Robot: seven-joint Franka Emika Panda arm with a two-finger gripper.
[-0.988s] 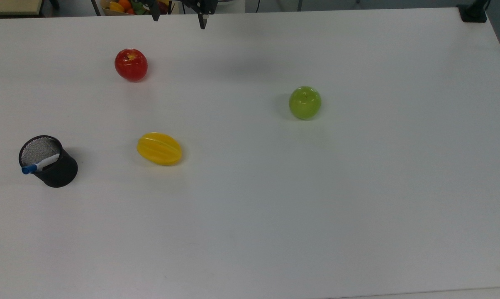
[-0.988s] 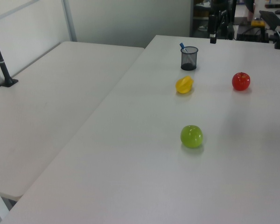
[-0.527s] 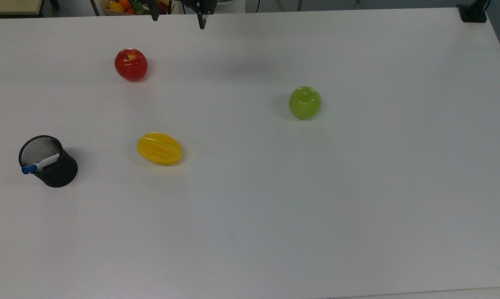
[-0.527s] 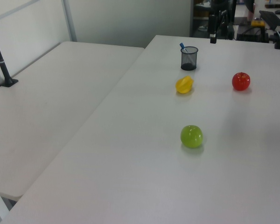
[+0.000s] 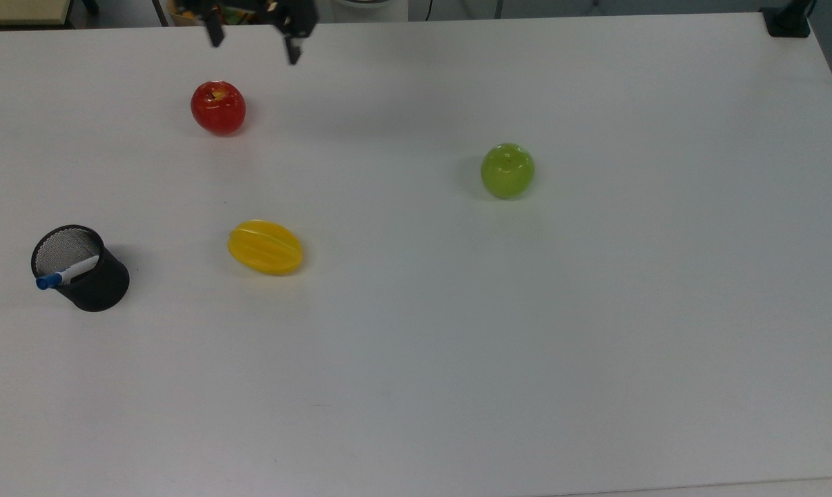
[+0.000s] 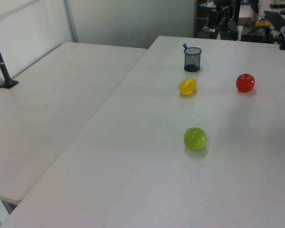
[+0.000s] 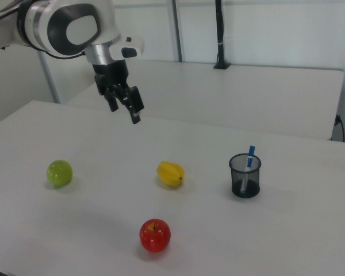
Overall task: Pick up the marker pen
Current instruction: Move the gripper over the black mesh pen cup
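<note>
1. White matte table (image 5: pixel 595 345) fills the top view; a second white table (image 6: pixel 52 109) sits at the left view's 9 o'clock with a black pole (image 6: pixel 1 57) clamped to it. A grey wall lies behind, and there is dark equipment past the table's far end in the left view.
2. Change from the earlier top frames: gripper (image 5: pixel 253 45) has shifted toward 9 o'clock along the top edge, now just at 1 o'clock of the red apple (image 5: pixel 218 108) (was further toward 3 o'clock). Everything on the table is unmoved.
3. Gripper fingers spread wide apart, holding nothing, in the air above the table in the right view (image 7: pixel 122 108).
4. Marker pen (image 5: pixel 67 271) stands tilted in the black cup (image 5: pixel 84 273), blue cap poking over the rim toward 8 o'clock in the top view; in the right view the marker pen (image 7: pixel 249 158) leans at the rim. The cup is at the top view's 9 o'clock, well apart from the gripper.
5. Cup: round black wire mesh, see-through. Pen: slim white barrel.
6. Red apple glossy, round. Green apple (image 5: pixel 507 170) glossy, at 2 o'clock of centre in the top view. Yellow fruit (image 5: pixel 265 247) oval, ridged (starfruit-like), between the cup and the green apple.
</note>
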